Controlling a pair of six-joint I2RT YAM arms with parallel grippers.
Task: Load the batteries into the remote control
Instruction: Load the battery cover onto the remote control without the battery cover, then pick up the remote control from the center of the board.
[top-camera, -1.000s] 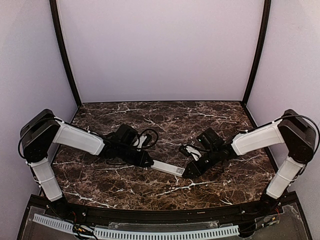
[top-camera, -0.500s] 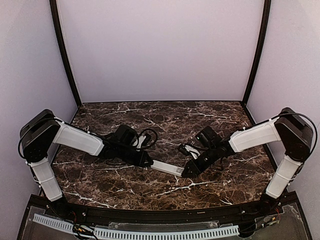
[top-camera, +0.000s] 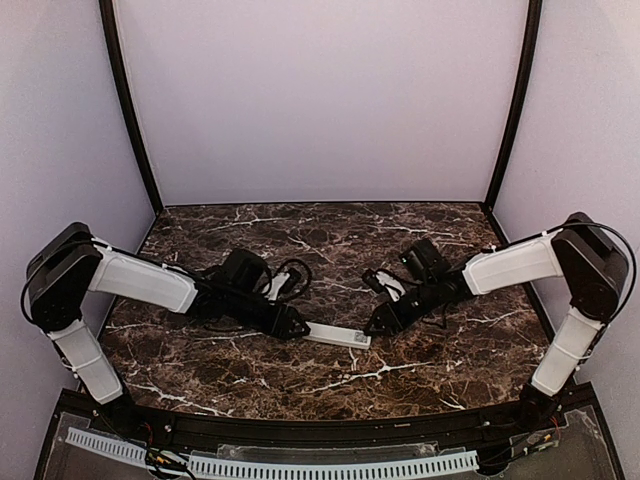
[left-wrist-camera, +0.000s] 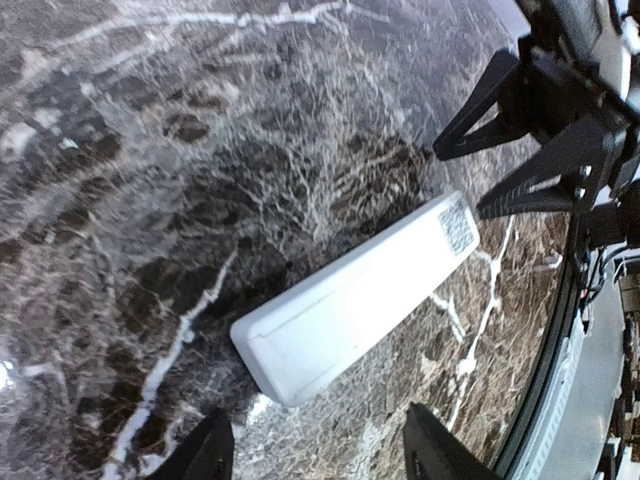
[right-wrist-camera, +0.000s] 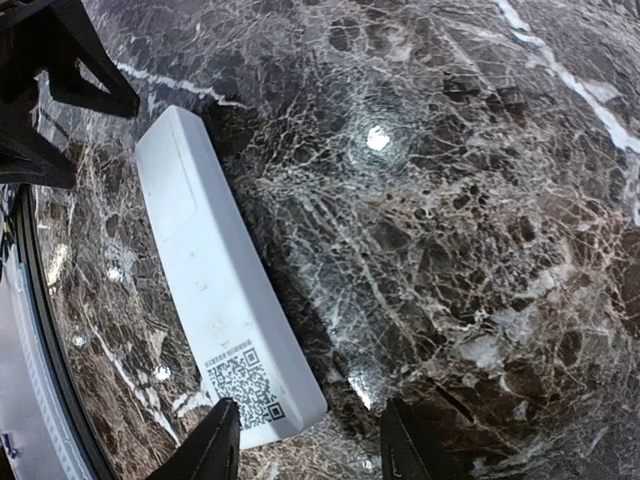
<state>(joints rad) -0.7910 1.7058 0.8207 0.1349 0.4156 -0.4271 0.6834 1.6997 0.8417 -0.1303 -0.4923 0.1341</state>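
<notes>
The remote control (top-camera: 336, 335) lies flat on the dark marble table with its plain back up; a QR label shows at its right end (right-wrist-camera: 243, 388) and a cover seam at its left end (left-wrist-camera: 300, 345). My left gripper (top-camera: 297, 327) stands open just off the left end, its fingertips either side of it and apart from it (left-wrist-camera: 320, 445). My right gripper (top-camera: 376, 325) is open too, with the QR end just ahead of its left fingertip (right-wrist-camera: 310, 440). No finger touches the remote. The batteries are out of view.
The table's near edge and black rail (left-wrist-camera: 575, 320) run some way in front of the remote. Purple walls close off the back and both sides (top-camera: 320, 100). Black cables loop at both wrists (top-camera: 295, 272).
Both grippers have opened and let go of the remote, which now rests on the table. The right gripper has drawn back up and to the right; the left arm shifted slightly left.
</notes>
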